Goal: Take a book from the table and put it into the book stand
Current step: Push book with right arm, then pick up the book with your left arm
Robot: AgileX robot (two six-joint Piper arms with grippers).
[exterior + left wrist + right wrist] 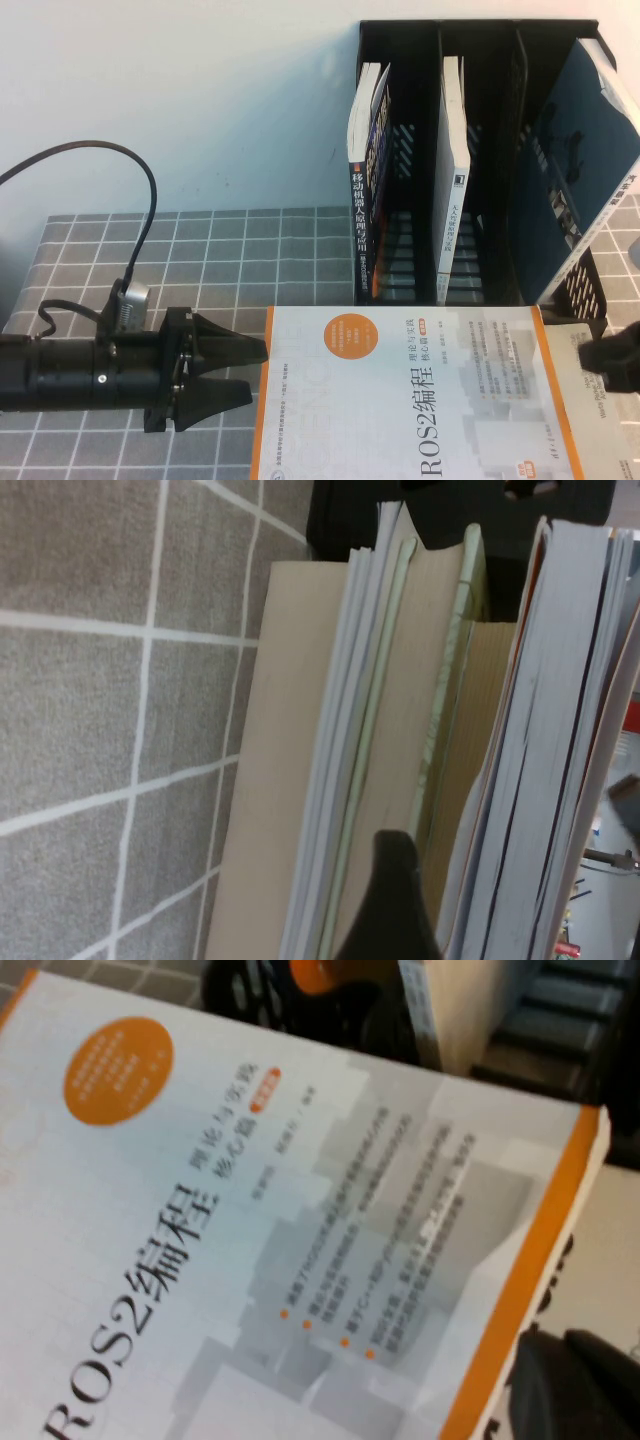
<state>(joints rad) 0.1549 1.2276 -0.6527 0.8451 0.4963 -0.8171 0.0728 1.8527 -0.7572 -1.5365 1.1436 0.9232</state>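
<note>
A white book with orange edges, titled ROS2 (400, 400), lies on top of a stack of books at the table's front middle; it also shows in the right wrist view (300, 1220). My left gripper (252, 372) is open at the book's left edge. In the left wrist view one dark finger (392, 900) lies beside the book's page edges (540, 780). My right gripper (612, 365) is at the book's right edge, and in the right wrist view it (590, 1390) sits just beyond the orange spine. The black book stand (480, 150) stands at the back.
The stand has three slots, each holding a book: a dark-spined one on the left (368, 170), a thin white one in the middle (453, 170), and a large blue one leaning on the right (575, 160). The grey checked cloth (200, 250) covers the table. A black cable (140, 180) loops at the left.
</note>
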